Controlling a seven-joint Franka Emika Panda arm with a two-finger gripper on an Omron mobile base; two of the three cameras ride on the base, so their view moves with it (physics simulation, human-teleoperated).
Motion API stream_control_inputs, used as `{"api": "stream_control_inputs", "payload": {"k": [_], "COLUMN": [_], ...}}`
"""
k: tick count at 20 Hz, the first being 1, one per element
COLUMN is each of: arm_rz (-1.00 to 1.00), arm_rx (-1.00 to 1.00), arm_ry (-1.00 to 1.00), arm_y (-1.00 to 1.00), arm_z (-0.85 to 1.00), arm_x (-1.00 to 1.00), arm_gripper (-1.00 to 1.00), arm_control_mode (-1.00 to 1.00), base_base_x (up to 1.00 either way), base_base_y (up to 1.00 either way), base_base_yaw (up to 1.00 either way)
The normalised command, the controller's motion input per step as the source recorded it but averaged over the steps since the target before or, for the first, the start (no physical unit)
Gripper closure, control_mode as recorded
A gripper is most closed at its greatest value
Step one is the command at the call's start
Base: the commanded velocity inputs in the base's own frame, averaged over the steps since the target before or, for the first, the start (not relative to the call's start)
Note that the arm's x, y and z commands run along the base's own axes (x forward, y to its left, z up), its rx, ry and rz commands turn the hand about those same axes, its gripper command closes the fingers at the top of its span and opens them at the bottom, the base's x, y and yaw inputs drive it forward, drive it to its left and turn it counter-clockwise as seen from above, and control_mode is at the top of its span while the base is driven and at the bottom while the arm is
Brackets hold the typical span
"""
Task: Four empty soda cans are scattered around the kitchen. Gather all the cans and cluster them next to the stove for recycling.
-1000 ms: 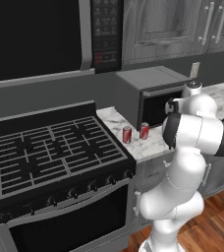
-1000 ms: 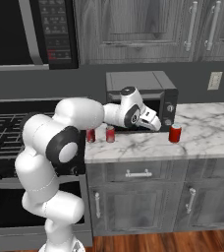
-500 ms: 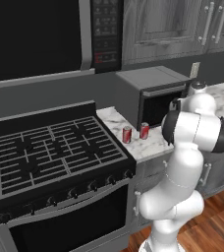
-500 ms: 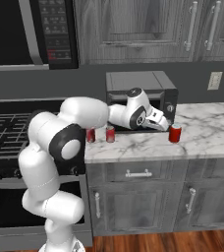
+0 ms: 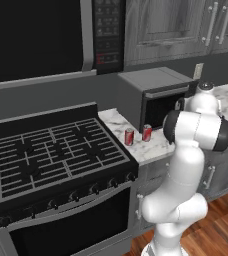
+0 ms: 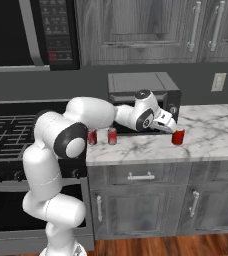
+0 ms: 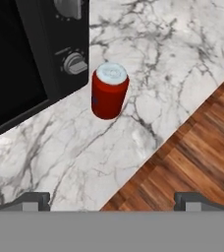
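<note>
A: Our pincer (image 6: 170, 123) stands wide open and holds nothing; its tips reach toward the lone soda can (image 6: 178, 136) on the marble surface (image 6: 211, 135).

B: So we judge we're on the approach to the third can. Two cans (image 5: 129, 136) already stand side by side just beside the stove (image 5: 51, 160).

A: Agreed. In the hand view that red can (image 7: 109, 90) stands upright, ahead of the fingertips (image 7: 33, 199) and apart from them, just beside the countertop oven (image 7: 30, 54) and its knob.

B: Next we'd need to advance until the can sits between the jaws, then close on its body.

A: Carefully, since the oven is close on one side. We see no fourth can.
</note>
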Motion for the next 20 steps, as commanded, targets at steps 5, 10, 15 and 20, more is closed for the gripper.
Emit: {"api": "stream_control_inputs", "payload": {"k": [5,10,15,20], "arm_rz": [0.0,0.0,0.0,0.0], "arm_rx": [0.04,0.06,0.03,0.0], "arm_ry": [-0.01,-0.07,-0.06,0.0], "arm_y": [-0.18,-0.03,-0.13,-0.22], "arm_z": [-0.03,-0.03,-0.03,-0.07], "arm_x": [0.17,0.22,0.22,0.15], "arm_gripper": [-1.0,-1.0,-1.0,-1.0], "arm_control_mode": [-1.0,-1.0,-1.0,-1.0], "base_base_x": [0.0,0.0,0.0,0.0], "base_base_y": [0.0,0.0,0.0,0.0], "base_base_yaw": [0.0,0.0,0.0,0.0]}}
